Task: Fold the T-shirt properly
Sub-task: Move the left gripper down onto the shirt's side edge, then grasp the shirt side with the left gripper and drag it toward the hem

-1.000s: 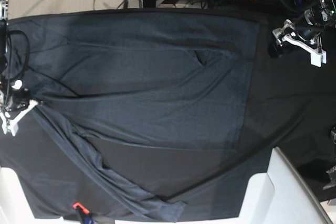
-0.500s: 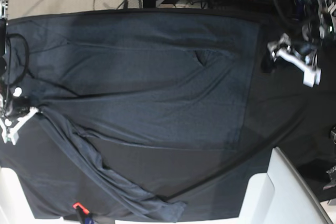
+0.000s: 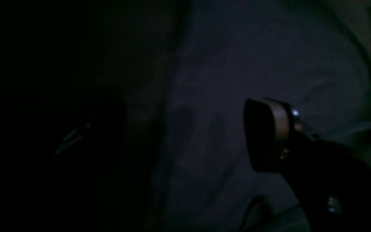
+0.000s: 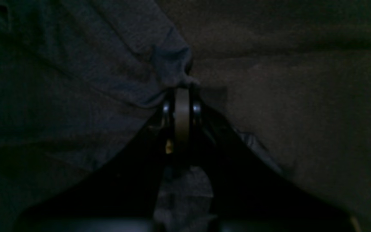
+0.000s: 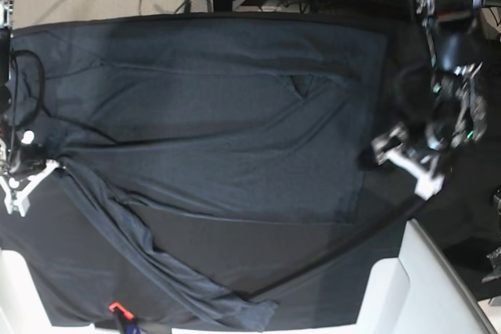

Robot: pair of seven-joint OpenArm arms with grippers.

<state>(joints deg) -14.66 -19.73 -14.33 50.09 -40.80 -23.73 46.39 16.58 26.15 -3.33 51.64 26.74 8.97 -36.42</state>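
I have the T-shirt spread mostly flat across the black tablecloth, its body filling the middle of the base view, with one long strip of it trailing down toward the near edge in a rumpled diagonal ridge. It reads to me as light, limp knit: it will drape and slide rather than hold a crease, and any lifted corner should drag the neighbouring fabric with it. The cloth beneath is smoother and darker, so I expect the shirt to slip over it fairly easily.

My right gripper is pinched tight on a small bunched nub of the T-shirt's edge; in the right wrist view the fabric puckers out just beyond the closed tips. In the base view that hand sits at the shirt's left margin.

My left gripper stands wide and holds nothing; it hangs just beside the shirt's hem edge on the opposite side. In the left wrist view I can make out one rounded fingertip above grey fabric, the rest too dark to read.

For a clean fold I would take the hem corner there, pinching a single layer at the seam, where the knit is thickest and least likely to slide out.
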